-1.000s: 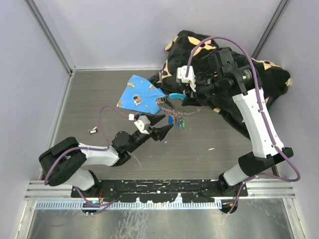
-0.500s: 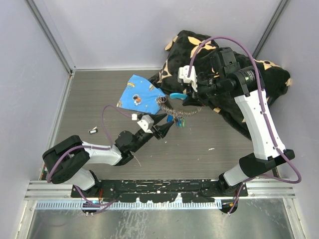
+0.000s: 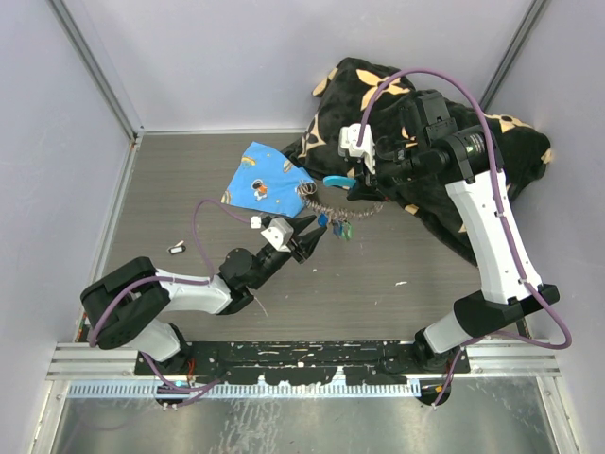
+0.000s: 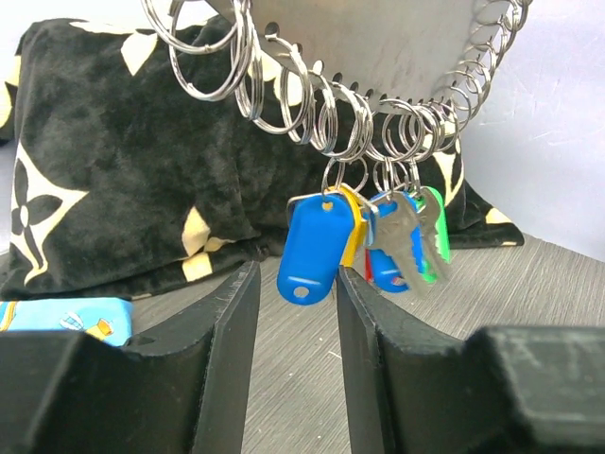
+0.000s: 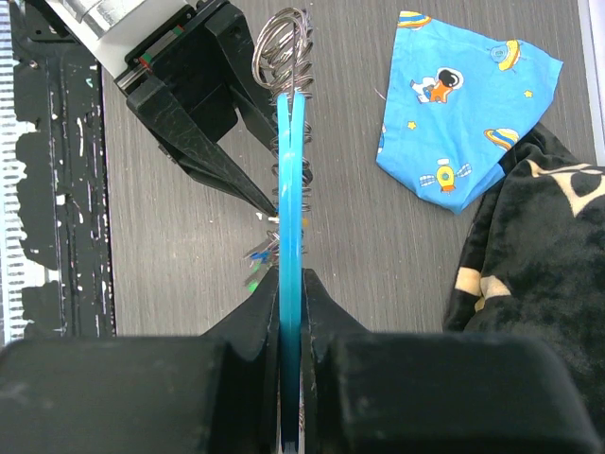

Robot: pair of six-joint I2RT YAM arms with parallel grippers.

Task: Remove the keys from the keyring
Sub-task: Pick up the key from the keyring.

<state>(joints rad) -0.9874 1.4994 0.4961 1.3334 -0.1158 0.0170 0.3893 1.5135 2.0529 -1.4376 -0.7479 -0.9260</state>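
Several keys hang lengthwise down from the keyring, just above and beyond my left gripper, fingers parted and empty, while my right gripper clamps the blue piece.

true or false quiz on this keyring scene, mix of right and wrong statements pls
1. The right end effector is clamped on the light-blue piece of the keyring. True.
2. The keys lie flat on the table. False: they hang from the keyring's metal loops, clear of the surface.
3. The left end effector is open, with the hanging keys just ahead of its fingers. True.
4. The blue printed cloth is draped over the keyring. False: it lies on the table off to one side of the raised keyring.
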